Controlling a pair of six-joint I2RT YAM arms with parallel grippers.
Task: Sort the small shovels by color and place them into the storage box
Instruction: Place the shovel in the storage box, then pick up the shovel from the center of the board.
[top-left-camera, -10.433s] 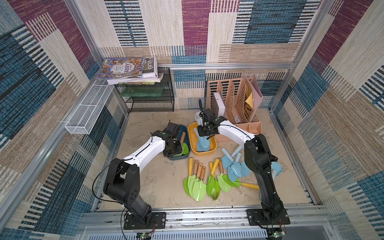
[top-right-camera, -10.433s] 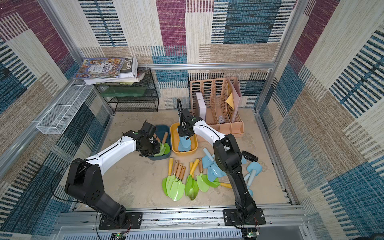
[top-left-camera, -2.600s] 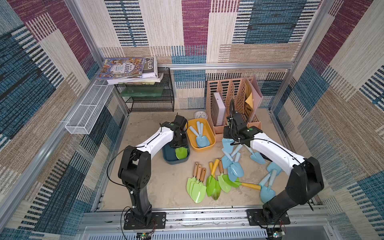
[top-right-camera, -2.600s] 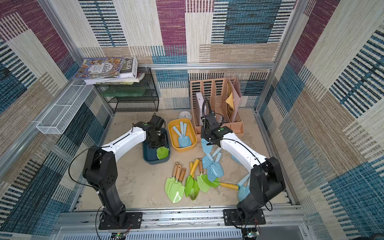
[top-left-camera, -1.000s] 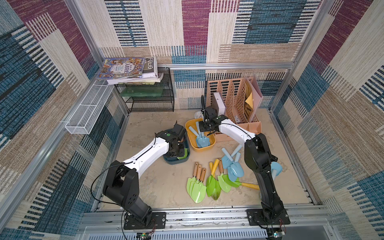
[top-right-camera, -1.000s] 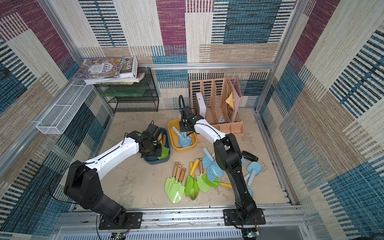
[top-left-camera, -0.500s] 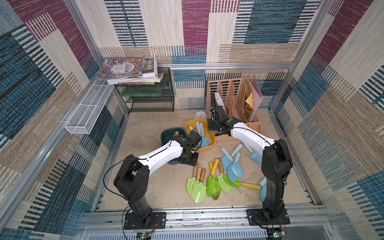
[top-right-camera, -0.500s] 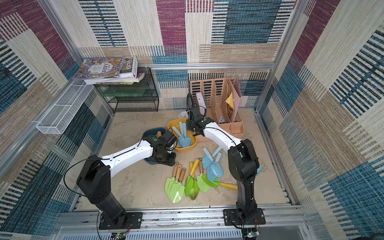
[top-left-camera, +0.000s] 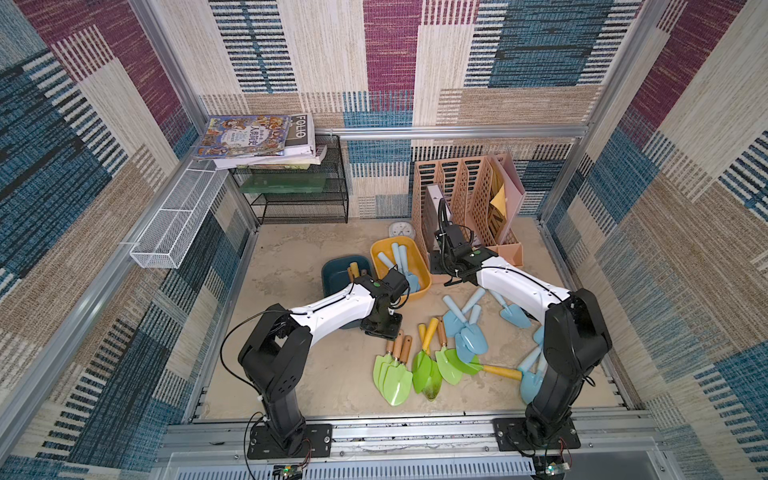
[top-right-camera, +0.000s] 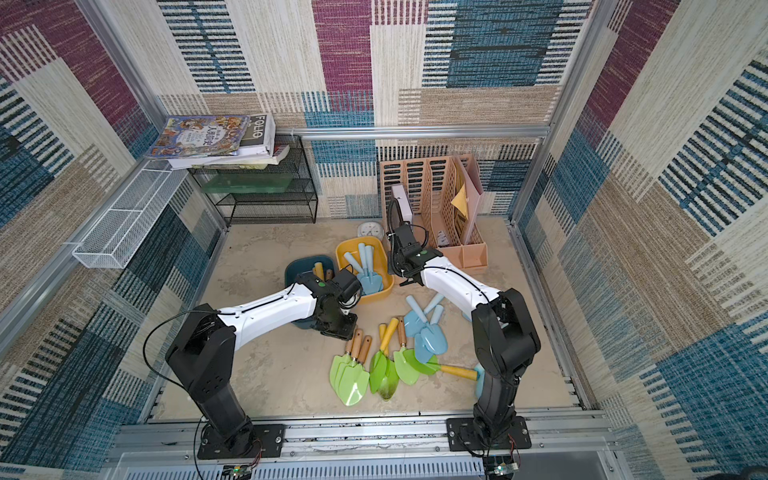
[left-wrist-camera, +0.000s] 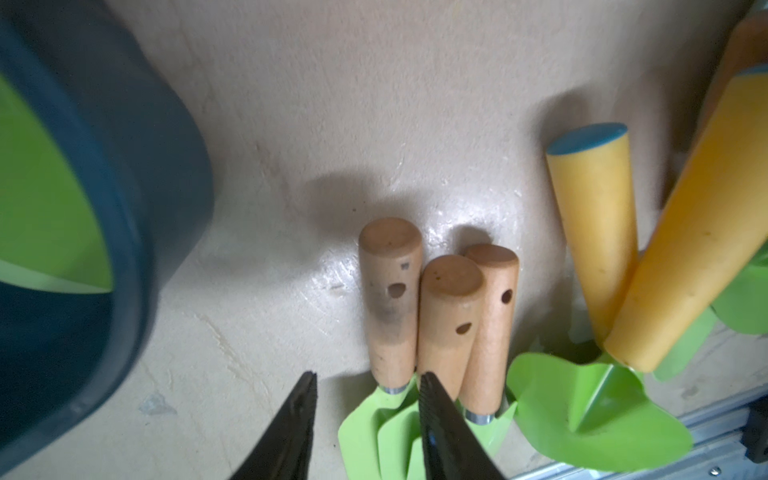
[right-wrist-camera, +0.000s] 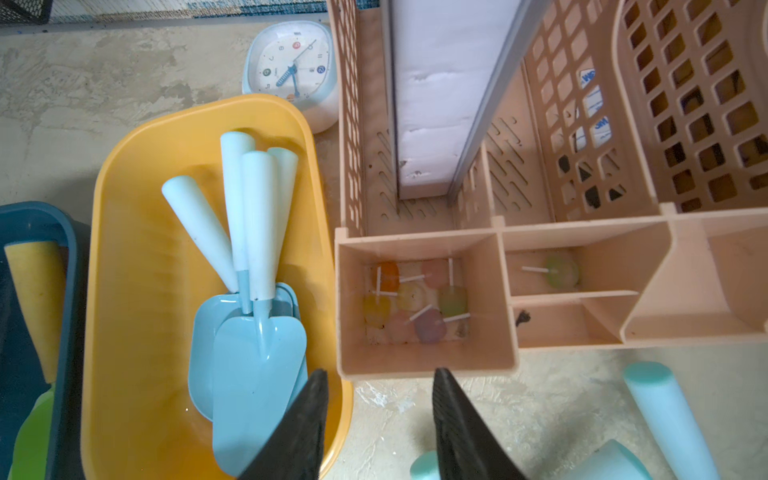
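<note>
A second ago the left arm hung over the dark blue bin (top-left-camera: 332, 269) and the right arm over the yellow bin (right-wrist-camera: 124, 216); now both are clear of them. The left claw (left-wrist-camera: 366, 376) is down near the table (left-wrist-camera: 374, 104) at the three wooden-handled green shovels (left-wrist-camera: 449, 316). Its jaws are spread with nothing between them, and the outermost handle lies just ahead of the gap. We judge it is lining up the next green pick. The right claw (right-wrist-camera: 380, 370) is back past the yellow bin's rim, jaws apart and empty, so we take its last load as delivered. Four pale handles of the blue shovels in the bin (right-wrist-camera: 257, 353) now show.

We judge the sorting about partway done. Green blades and a few handles sit in the dark blue bin. Still on the table are the wooden-handled three, the yellow-handled green shovels (left-wrist-camera: 594, 232) just beside them, and a heap of loose blue shovels (top-left-camera: 469, 332) between the arms. More blue ones lie by the right arm's base, partly hidden by it.

What stands in the way:
- **Wooden handles:** they lie touching side by side with their blades stacked, so one pinch may well catch two.
- **Yellow handles:** they cross each other.
- **Dark blue bin:** its wall is close to the left claw.
- **Right side:** the pink organiser (right-wrist-camera: 582, 232) stands just beside the yellow bin, with lollipops (right-wrist-camera: 415, 303) in its front compartment and a small clock (right-wrist-camera: 293, 70) behind the bin.
- **Loose blue shovels:** they overlap one another.
</note>
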